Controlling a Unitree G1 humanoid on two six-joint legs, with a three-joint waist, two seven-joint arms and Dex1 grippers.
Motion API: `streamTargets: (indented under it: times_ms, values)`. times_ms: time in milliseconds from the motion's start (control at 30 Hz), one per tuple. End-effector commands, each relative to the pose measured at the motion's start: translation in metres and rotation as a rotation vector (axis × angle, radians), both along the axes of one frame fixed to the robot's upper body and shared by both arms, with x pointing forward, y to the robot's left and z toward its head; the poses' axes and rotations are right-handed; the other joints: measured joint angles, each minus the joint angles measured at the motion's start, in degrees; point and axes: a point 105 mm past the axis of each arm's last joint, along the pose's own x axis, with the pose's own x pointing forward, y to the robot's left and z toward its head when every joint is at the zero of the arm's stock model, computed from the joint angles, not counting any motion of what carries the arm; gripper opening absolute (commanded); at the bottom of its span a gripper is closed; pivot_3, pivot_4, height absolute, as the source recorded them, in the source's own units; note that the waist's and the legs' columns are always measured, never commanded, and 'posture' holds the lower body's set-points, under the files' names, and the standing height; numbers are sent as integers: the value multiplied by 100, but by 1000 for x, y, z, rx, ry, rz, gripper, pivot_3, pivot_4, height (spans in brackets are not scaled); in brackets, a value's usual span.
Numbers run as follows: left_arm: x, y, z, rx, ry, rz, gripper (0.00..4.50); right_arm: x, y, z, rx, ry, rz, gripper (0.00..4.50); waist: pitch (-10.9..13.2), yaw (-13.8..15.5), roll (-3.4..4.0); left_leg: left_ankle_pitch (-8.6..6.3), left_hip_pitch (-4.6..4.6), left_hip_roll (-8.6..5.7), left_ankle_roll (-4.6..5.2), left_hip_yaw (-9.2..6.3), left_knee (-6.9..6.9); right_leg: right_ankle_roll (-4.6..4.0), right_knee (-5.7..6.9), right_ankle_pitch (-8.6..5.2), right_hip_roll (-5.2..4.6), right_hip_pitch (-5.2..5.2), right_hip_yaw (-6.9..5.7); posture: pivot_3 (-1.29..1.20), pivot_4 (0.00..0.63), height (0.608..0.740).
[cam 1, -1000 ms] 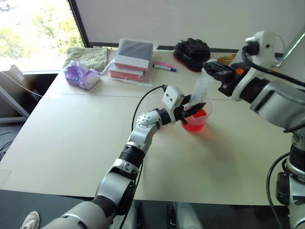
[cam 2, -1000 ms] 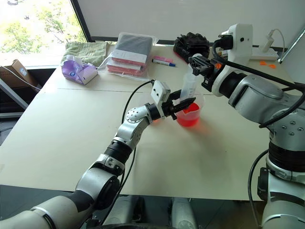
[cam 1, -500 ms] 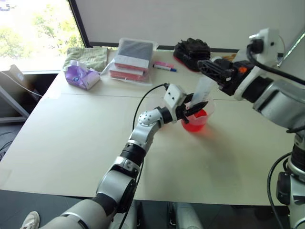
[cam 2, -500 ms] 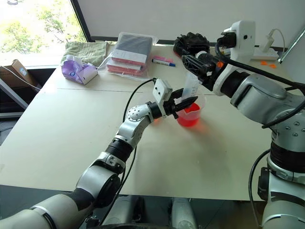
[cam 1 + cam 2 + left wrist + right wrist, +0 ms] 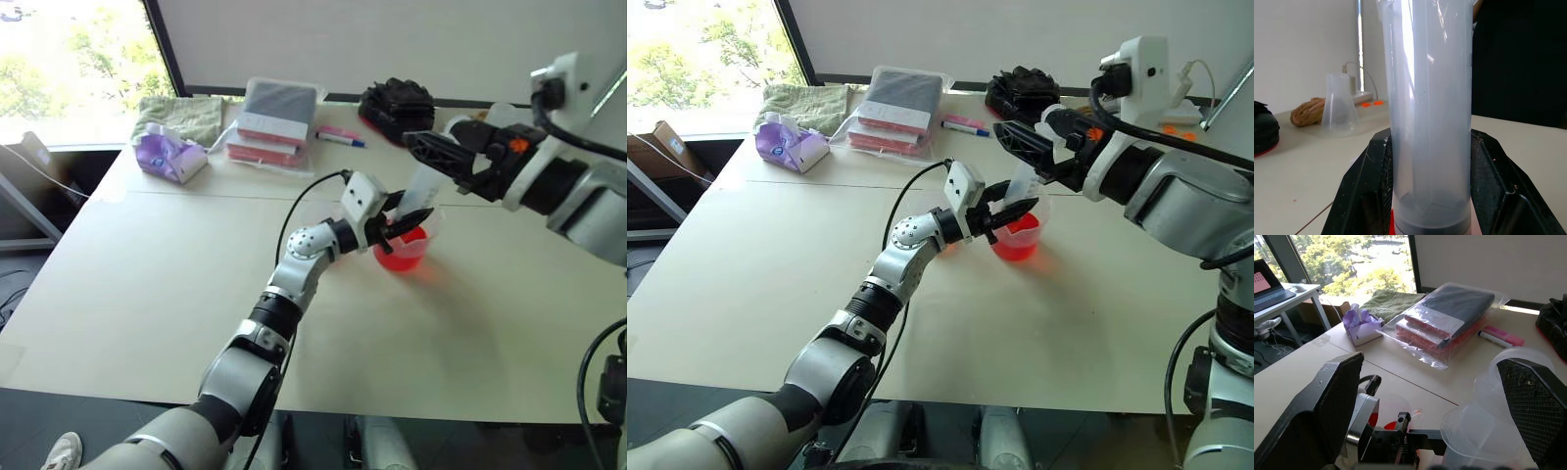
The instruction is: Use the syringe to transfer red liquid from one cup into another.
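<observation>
Two fingers (image 5: 1327, 401) of the right gripper (image 5: 1430, 360) are springing wide apart. A second ago they were pinched on the top of the syringe (image 5: 419, 186); now they are standing fully open on either side of it, holding nothing, and the plunger is on its own.

The left gripper (image 5: 407, 220) is doing the steady work, clamped tight on the lower barrel. It is keeping the syringe upright with its tip down in the beaker (image 5: 407, 253), which is sitting mid-counter, right of centre. The red liquid (image 5: 1014, 243) is pooling in the beaker's bottom.

In the left wrist view the dark plunger seal is sitting low in the barrel, level with the black fingers, and the barrel above it is looking clear. By my reading no red is showing in the syringe yet.

So the release is looking like a reset, not a finished draw, and the right gripper will probably need a fresh hold on the plunger to pull it up.

A clear cup (image 5: 1339, 105) is standing far back on the counter (image 5: 147, 274). I cannot tell whether it is the receiving one.
</observation>
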Motion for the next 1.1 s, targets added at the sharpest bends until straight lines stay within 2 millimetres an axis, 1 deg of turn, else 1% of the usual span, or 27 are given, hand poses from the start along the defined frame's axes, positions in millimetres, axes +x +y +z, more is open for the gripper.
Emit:
streamTargets:
  times_ms: [33,400,533,700,833,1000,1100]
  values:
    - [-15,-19,11,-28,-33,-68,1582,-17,-11,27,12,-94,1,4482,0,0,-1,0,0,0,0,0,0,0,0,0,0,0,0,0,150,740]
    - [-14,-18,11,-34,-34,-65,1582,-42,-26,29,-73,-86,28,4482,2,2,-3,-1,-1,0,1,0,-1,0,-4,0,0,0,0,0,150,740]
    - [-13,-16,17,-50,-44,-67,1582,-41,-29,32,-54,-110,16,4482,1,0,-2,-1,-1,1,1,-1,-1,0,-4,0,0,0,0,0,150,740]
    - [-13,-12,40,-102,-91,-70,1582,-41,-27,31,-50,-121,27,4482,2,3,-3,-1,-1,1,1,0,-1,0,-5,0,0,0,0,0,150,740]
    - [-12,-7,65,-153,-135,-66,1582,-39,-27,31,-43,-124,30,4482,2,4,-3,-1,-2,1,1,-1,-1,0,-6,0,0,0,0,0,150,740]
    - [-13,-3,83,-191,-157,-65,1582,-37,-27,30,-42,-125,34,4482,1,7,-3,-1,-2,0,1,-1,-1,0,-8,0,0,0,0,0,150,740]
    - [-13,11,112,-245,-178,-59,1582,-34,-25,29,-41,-125,48,4482,2,-3,-4,-1,-2,0,1,0,-1,0,-7,0,1,0,0,0,150,740]
